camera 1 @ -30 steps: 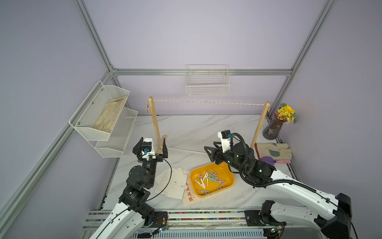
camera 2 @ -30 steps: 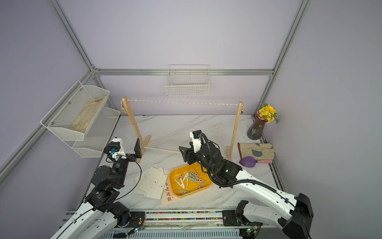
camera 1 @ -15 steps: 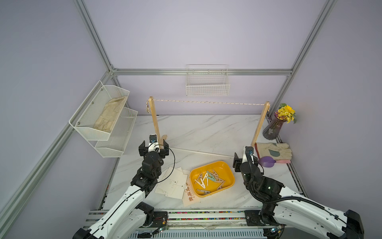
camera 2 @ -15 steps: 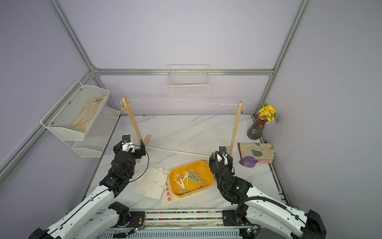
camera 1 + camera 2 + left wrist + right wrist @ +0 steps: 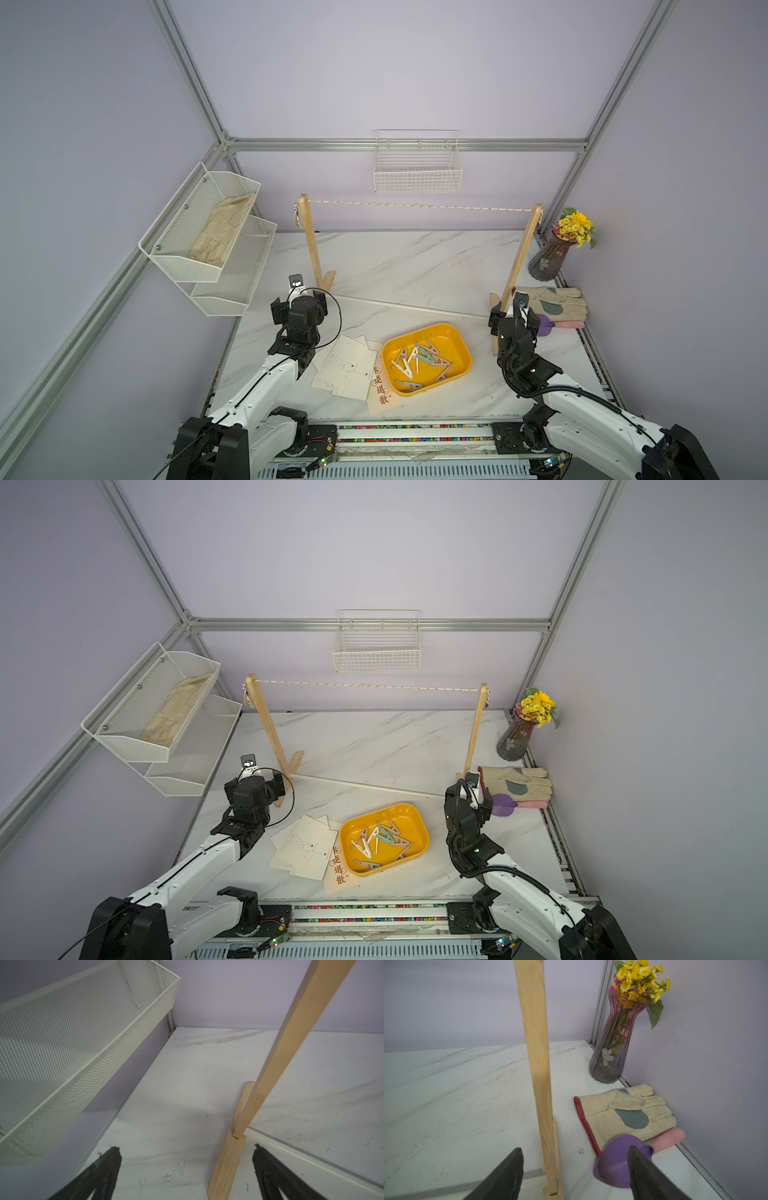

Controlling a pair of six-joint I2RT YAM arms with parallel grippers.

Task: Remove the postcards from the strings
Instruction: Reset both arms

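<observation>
Item: cream-white rectangular paper postcards (image 5: 347,368), piled on the white marbled tabletop (image 5: 415,266) beside a yellow plastic tray (image 5: 451,336). The twisted beige string (image 5: 415,205) is bare.
Left jaws, right jaws: wide apart, empty.
Hazard: both sit close to the light wooden posts (image 5: 517,257); a careless swing could topple the stand.

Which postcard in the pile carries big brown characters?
The pale pink postcard, lying beside the yellow tray at the pile's front; the other postcards are cream-white with only faint small marks.

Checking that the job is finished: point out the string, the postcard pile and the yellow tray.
string (image 5: 419,205), in a top view, middle of its span.
postcard pile (image 5: 347,365), in a top view, middle of the top card.
yellow tray (image 5: 451,340), in a top view, bare floor by its far corner.
</observation>
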